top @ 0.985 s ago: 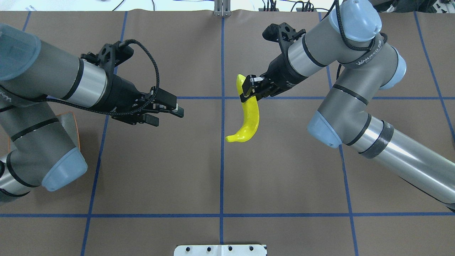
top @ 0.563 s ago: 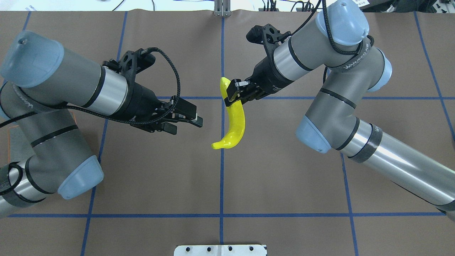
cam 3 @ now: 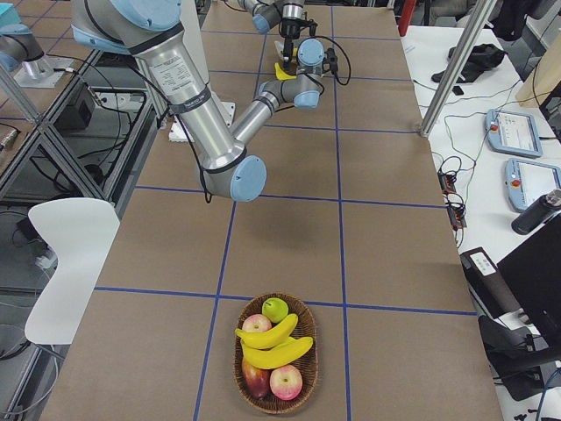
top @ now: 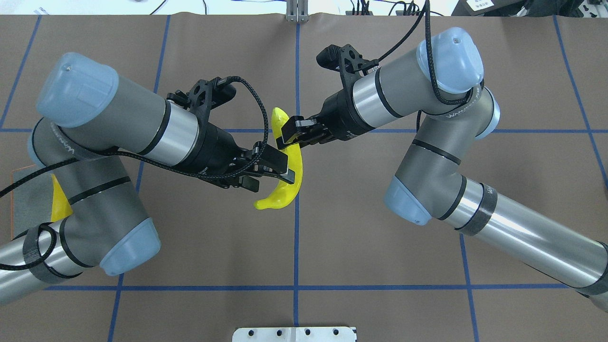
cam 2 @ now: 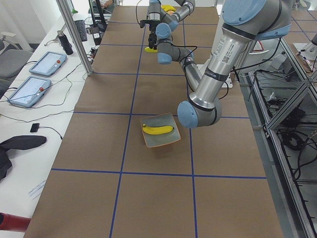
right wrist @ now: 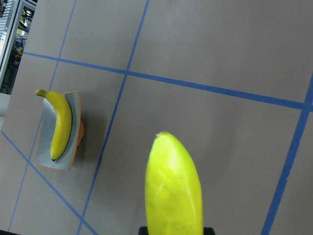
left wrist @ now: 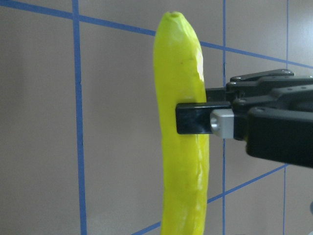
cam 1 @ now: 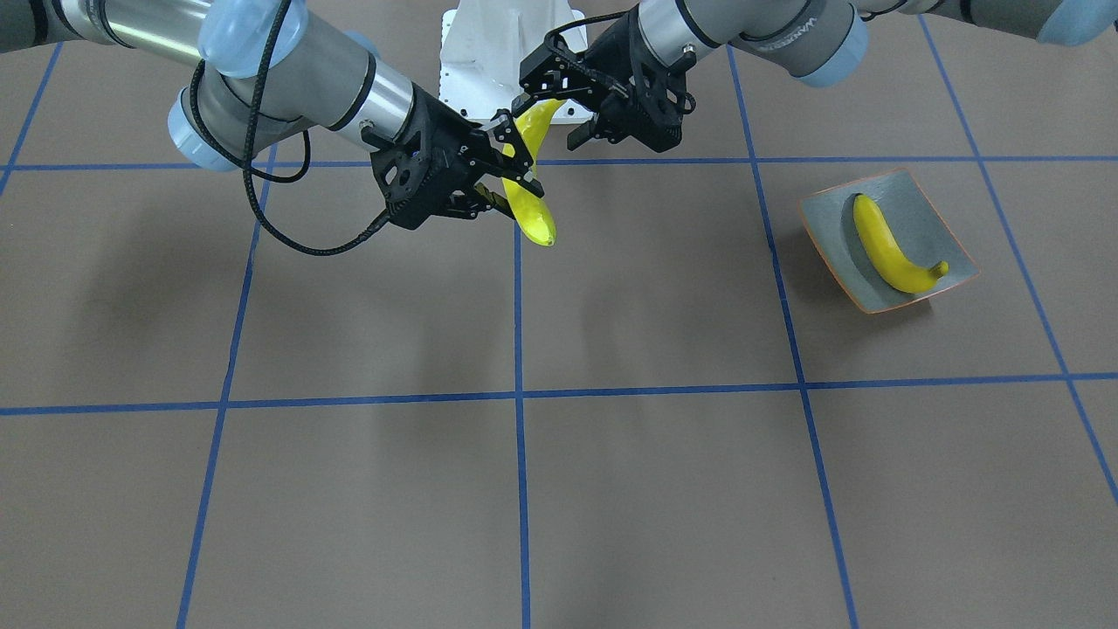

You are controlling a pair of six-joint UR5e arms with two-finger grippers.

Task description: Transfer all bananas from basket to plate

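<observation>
Overhead exterior view: a banana (top: pixel 295 161) hangs over the mid-table line, its long axis running toward and away from the robot, near tip hooking left. The right gripper (top: pixel 286 137) is clamped on its far part; the left gripper (top: pixel 273 176) — jaws apart — flanks its near part. The plate (cam 1: pixel 926 210), bearing a second banana (cam 1: pixel 886 245), lies well apart leftward — bare table (top: pixel 204 237) between.

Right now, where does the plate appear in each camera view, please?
Front-facing: the plate is right of centre, in full view.
Overhead: plate at the left edge, mostly hidden behind the left arm.
Exterior left: plate near the centre.
Exterior right: not in it.
Left wrist: not in it.
Right wrist: plate at the left side.
Shared landmark: the banana lying on it.
</observation>
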